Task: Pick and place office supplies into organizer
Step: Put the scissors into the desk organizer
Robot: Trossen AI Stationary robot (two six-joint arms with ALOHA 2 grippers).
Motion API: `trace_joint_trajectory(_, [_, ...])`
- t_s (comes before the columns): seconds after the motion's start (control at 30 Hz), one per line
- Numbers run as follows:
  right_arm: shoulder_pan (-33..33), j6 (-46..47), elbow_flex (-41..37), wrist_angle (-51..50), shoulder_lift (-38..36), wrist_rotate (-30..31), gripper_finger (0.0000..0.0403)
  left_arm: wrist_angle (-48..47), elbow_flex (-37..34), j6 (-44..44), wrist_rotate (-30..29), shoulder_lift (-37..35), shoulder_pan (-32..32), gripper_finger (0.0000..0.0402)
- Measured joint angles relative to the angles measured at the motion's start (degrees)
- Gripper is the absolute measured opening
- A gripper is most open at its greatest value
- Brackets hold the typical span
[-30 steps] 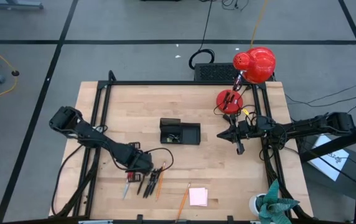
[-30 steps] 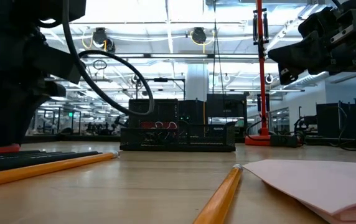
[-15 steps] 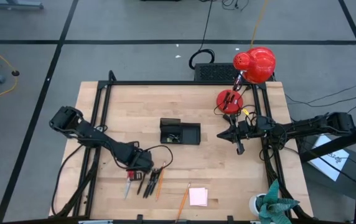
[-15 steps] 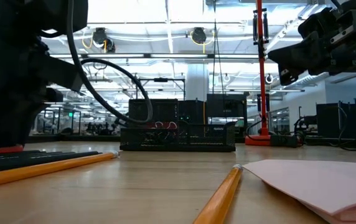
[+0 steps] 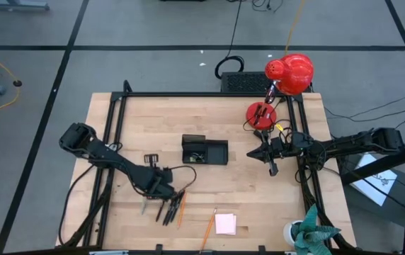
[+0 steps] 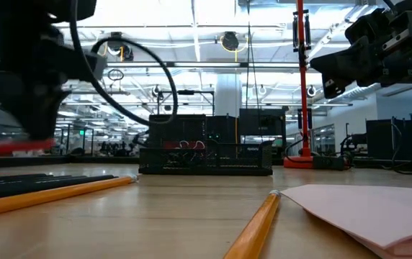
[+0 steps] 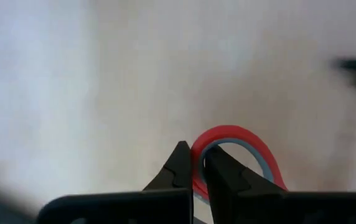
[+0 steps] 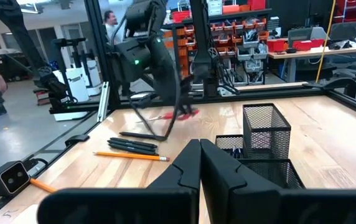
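My left gripper (image 5: pixel 158 190) is shut on the red-handled scissors (image 7: pixel 240 140) at the table's near left. They show as a red blur (image 6: pixel 11 145) above the tabletop in the low view. Black pens (image 5: pixel 167 210) and an orange pencil (image 5: pixel 181 209) lie flat just right of them. A second pencil (image 5: pixel 208 229) and the pink sticky-note pad (image 5: pixel 225 224) lie flat near the front edge. The black organizer (image 5: pixel 204 151) stands mid-table. My right gripper (image 5: pixel 273 168) hovers shut at the right, above the table. My left gripper pinches the rim of one red handle loop (image 7: pixel 198 177) between its two fingers; the rest of the loop curves away past one finger (image 7: pixel 224 177). The fingers come steeply from above. The handle end is raised off the table, and the blades (image 5: pixel 144 206) point toward the near edge.
A red lamp (image 5: pixel 289 74) with its round base (image 5: pixel 261 113) stands at the far right corner. A green plant (image 5: pixel 310 234) sits at the near right corner. A black frame (image 5: pixel 188 94) runs along the table's far edge. A person (image 8: pixel 111 22) stands in the room beyond.
My left gripper has shut on the scissors' red handle, tipped steeper and risen a little. The handle end has come up off the table, where it lay flat before. Pens and pencils have stayed put.
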Motion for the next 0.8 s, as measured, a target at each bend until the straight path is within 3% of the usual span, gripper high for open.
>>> trace_joint_trajectory(0.23, [0.0,0.0,0.0,0.2,0.0,0.0,0.0,-10.8,10.1,0.9,-13.1,-0.1,1.4,0.0013])
trace_joint_trajectory(0.47, [0.0,0.0,0.0,0.4,0.0,0.0,0.0,-13.5,21.5,2.4,-37.3,-0.2,4.6,0.0011])
trace_joint_trajectory(0.6, [0.0,0.0,0.0,0.4,0.0,0.0,0.0,-6.4,24.9,12.1,-48.8,-0.2,7.9,0.0011])
trace_joint_trajectory(0.8, [0.0,0.0,0.0,0.4,0.0,0.0,0.0,14.5,26.1,36.9,-58.6,-0.2,13.9,0.0011])
